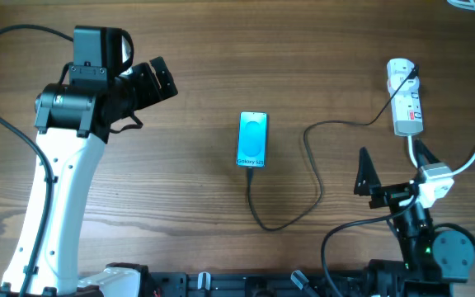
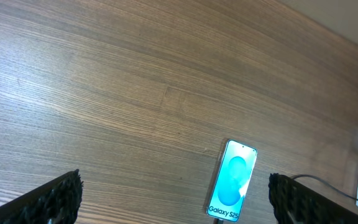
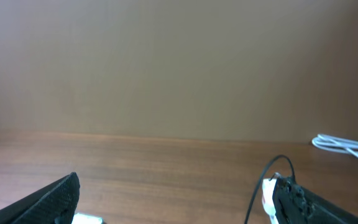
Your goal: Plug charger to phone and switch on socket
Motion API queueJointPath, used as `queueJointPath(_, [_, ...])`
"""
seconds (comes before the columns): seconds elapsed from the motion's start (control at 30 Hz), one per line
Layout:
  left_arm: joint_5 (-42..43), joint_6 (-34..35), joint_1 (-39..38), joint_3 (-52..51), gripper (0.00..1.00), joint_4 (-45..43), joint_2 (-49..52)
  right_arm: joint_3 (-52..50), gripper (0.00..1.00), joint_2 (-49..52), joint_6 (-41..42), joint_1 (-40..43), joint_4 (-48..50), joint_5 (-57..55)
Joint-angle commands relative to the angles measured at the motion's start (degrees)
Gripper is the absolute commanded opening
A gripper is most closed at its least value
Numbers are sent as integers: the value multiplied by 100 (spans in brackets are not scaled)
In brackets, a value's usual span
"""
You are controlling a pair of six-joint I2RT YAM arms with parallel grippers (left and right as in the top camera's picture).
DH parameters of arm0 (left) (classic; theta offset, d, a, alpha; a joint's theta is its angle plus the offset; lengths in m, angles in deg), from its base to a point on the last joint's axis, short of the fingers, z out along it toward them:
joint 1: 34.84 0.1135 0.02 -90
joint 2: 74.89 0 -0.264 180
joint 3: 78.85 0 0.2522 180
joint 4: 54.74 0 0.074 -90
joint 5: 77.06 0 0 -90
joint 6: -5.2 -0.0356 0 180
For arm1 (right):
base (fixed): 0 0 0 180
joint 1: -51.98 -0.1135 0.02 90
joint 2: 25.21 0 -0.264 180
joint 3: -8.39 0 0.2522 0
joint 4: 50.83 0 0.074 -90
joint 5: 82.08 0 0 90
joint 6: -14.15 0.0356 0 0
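left jaws, right jaws spread, empty; phone face-up mid-table, charger meeting its end; socket right.

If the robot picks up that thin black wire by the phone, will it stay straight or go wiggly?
Probably wiggly: the charger lies in loose curves on the table, so it looks floppy. It looks thin, so likely light. One end reaches the phone, so tugging might drag the phone along.

Even, bright light; soft shadows.
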Motion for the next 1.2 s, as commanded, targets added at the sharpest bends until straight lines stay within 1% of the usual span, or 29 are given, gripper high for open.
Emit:
queueJointPath(0.0, [-98, 28, 20, -11, 100, 0, 28, -310, 100, -177, -125, -31, 175, 184])
queueJointPath(0.33, [-98, 28, 20, -11, 100, 0, 28, -1005, 100, -179, -271, -369, 1147, 140])
queueJointPath(0.47, [-98, 28, 20, -11, 100, 0, 28, -1156, 100, -236, -295, -409, 1316, 90])
queueJointPath(0.6, [-98, 28, 20, -11, 100, 0, 28, -1423, 100, -581, -424, -446, 1432, 66])
queueJointPath(0.77, [-98, 28, 20, -11, 100, 0, 28, -1694, 100, -573, -409, -468, 1609, -9])
queueJointPath(0.9, [-98, 28, 20, -11, 100, 0, 28, -1687, 100, -573, -422, -568, 1410, -247])
queueJointPath(1.07, [-98, 28, 20, -11, 100, 0, 28, -1687, 100, -573, -376, -584, 782, -522])
queueJointPath(1.17, [-98, 28, 20, -11, 100, 0, 28, -1685, 100, -573, -407, -584, 778, -632])
